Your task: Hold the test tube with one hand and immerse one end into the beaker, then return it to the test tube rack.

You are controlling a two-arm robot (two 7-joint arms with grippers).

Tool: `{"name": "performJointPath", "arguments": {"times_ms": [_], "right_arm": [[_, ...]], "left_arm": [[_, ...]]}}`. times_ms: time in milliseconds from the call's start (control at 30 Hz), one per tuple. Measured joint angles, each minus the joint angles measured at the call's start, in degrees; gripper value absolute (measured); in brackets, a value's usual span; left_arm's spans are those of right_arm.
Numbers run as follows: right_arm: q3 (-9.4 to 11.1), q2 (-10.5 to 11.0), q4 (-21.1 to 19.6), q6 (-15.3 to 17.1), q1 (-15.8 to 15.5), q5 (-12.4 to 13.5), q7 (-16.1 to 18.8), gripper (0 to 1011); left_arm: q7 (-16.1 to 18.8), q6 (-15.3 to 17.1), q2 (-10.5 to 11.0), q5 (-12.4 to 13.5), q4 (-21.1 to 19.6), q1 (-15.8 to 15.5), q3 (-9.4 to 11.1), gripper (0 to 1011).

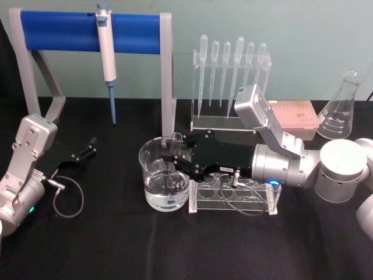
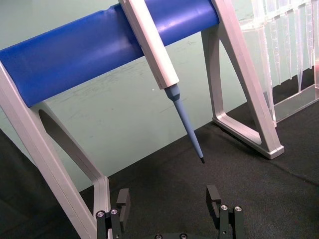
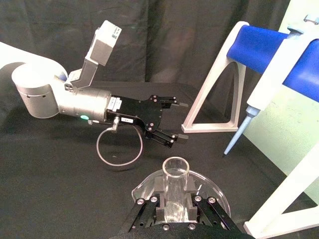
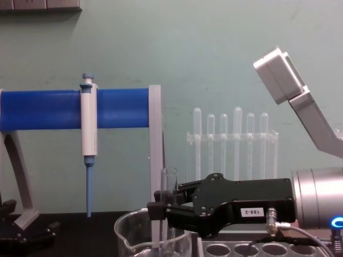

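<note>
Plainly the right gripper clamps the test tube upright, lower end dipped in the beaker, with the test tube rack just rightward beneath it; the left gripper idles, spread wide.

A lab: a black bench by a pale green wall carries a pipettor hung on a blue stand, racked plastic pipettes, a flask, a beaker of clear liquid and a tube rack.
</note>
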Motion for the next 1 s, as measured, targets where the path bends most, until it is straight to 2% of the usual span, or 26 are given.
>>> {"name": "performJointPath", "arguments": {"times_ms": [867, 1000], "right_arm": [[0.02, -0.01, 0.0, 0.0, 0.0, -0.02, 0.01, 238], [0.6, 0.3, -1.14, 0.04, -0.19, -0.17, -0.18, 238]], "left_arm": [[0.0, 0.0, 0.0, 0.0, 0.0, 0.01, 0.0, 1000], [0.0, 0.0, 0.0, 0.0, 0.0, 0.0, 0.0, 1000]]}}
